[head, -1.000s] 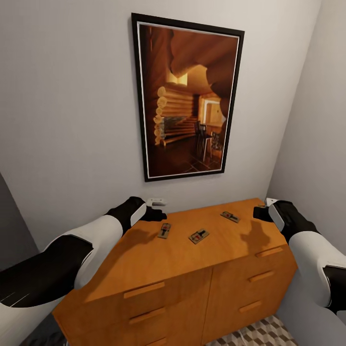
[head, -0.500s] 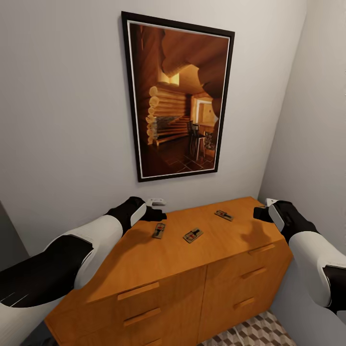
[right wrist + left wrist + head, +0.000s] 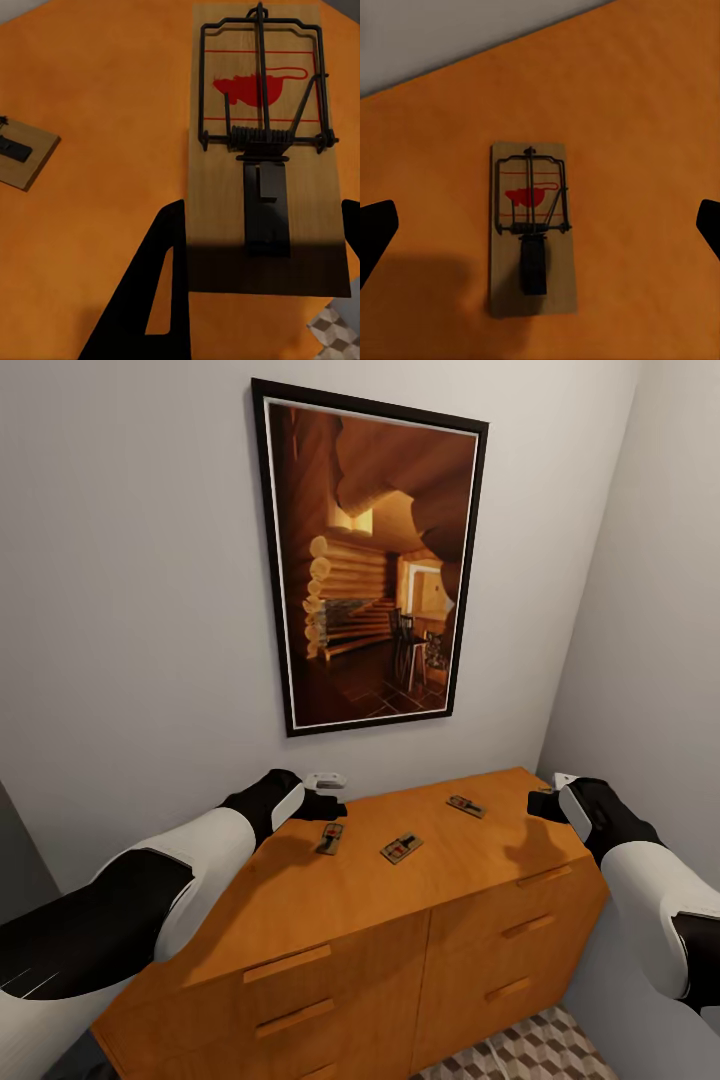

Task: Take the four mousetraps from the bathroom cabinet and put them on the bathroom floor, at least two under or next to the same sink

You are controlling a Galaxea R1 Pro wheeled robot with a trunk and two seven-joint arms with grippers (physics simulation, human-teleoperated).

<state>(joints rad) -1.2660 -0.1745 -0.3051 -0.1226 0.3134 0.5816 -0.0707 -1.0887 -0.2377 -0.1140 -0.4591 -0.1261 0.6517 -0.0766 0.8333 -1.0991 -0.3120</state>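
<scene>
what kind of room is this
Probably a narrow corner of a home, though nothing marks the room type: a wooden cabinet against plain walls, a framed cabin picture above it, and patterned floor tiles.

A room in a home, rendered in simulation, narrow and cornered by plain pale grey walls. Furnished with a low orange-brown wooden cabinet (image 3: 400, 930) with bar-handled drawers, set against the wall; directly above the cabinet, a black-framed picture (image 3: 370, 565) of a log-cabin interior. Below the cabinet's front, cube-patterned floor tiles (image 3: 520, 1055).
</scene>
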